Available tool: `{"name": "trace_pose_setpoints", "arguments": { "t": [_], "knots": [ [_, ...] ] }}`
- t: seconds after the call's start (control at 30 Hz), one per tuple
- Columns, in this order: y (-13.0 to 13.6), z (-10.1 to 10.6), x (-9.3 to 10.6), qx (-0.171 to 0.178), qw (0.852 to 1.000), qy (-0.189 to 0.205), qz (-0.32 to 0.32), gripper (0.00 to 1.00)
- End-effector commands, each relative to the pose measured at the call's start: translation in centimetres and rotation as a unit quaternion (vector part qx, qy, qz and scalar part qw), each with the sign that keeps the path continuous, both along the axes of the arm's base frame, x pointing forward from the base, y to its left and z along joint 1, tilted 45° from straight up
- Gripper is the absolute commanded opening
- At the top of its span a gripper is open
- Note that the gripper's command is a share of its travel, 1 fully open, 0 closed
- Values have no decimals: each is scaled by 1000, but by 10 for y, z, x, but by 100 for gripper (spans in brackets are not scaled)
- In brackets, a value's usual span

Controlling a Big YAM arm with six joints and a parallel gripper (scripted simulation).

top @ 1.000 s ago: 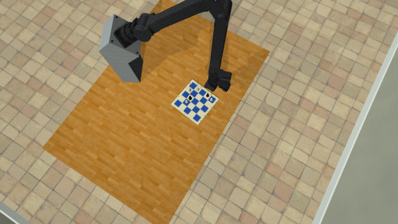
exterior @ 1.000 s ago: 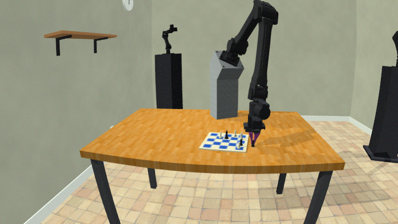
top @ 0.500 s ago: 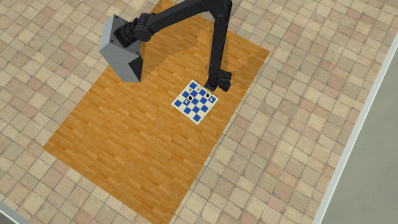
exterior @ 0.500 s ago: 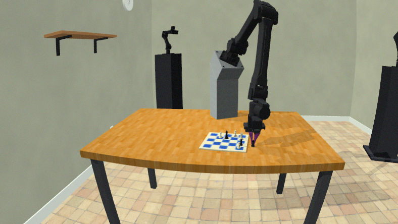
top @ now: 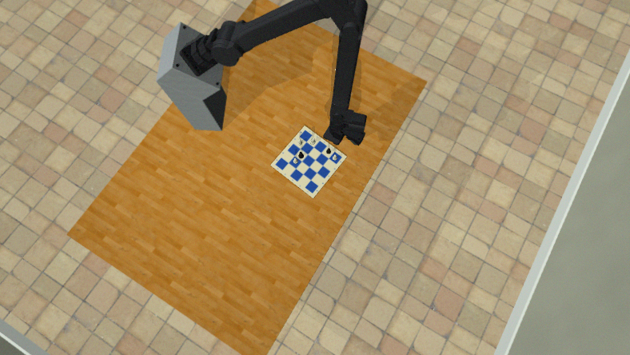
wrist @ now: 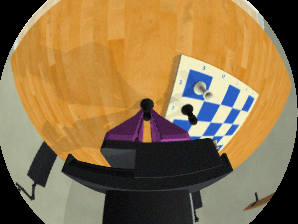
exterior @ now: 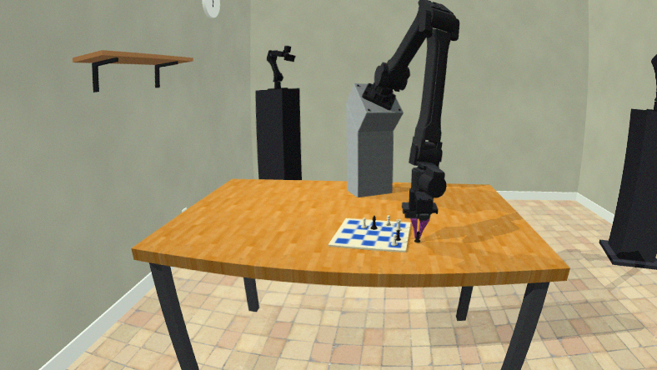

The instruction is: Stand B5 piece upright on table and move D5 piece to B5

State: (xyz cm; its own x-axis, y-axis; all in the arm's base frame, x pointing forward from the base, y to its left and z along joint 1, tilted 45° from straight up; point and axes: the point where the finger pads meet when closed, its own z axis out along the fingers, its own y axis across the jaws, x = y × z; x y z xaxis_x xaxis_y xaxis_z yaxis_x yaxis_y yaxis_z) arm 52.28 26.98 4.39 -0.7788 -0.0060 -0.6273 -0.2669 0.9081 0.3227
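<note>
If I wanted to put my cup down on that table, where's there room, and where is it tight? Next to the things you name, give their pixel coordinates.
There is bare wood between the chessboard (top: 313, 193) (exterior: 329, 244) (wrist: 173, 100) and the table's left edge in the exterior view. It is crowded at the board's other side, where the gripper (exterior: 418, 235) (wrist: 147, 112) is shut on a black piece (exterior: 417, 239) (wrist: 146, 104).

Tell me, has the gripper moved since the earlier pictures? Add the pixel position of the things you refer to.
No, not visibly: in the exterior view, the gripper (exterior: 418, 235) (wrist: 147, 112) is at the same spot just beside the chessboard's (exterior: 368, 247) (wrist: 175, 80) right edge.
</note>
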Motion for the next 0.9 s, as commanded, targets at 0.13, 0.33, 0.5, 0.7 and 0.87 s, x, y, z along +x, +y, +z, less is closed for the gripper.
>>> {"name": "trace_pose_setpoints", "arguments": {
  "t": [0.13, 0.33, 0.5, 0.7, 0.87],
  "knots": [
    [6, 13, 2, -1, 1000, -13, 8, 0],
    [6, 12, 2, -1, 1000, -13, 8, 0],
    [6, 8, 3, -2, 1000, -11, 8, 0],
    [7, 0, 4, -3, 1000, -8, 8, 0],
    [7, 0, 5, -2, 1000, -10, 8, 0]
  ]
}}
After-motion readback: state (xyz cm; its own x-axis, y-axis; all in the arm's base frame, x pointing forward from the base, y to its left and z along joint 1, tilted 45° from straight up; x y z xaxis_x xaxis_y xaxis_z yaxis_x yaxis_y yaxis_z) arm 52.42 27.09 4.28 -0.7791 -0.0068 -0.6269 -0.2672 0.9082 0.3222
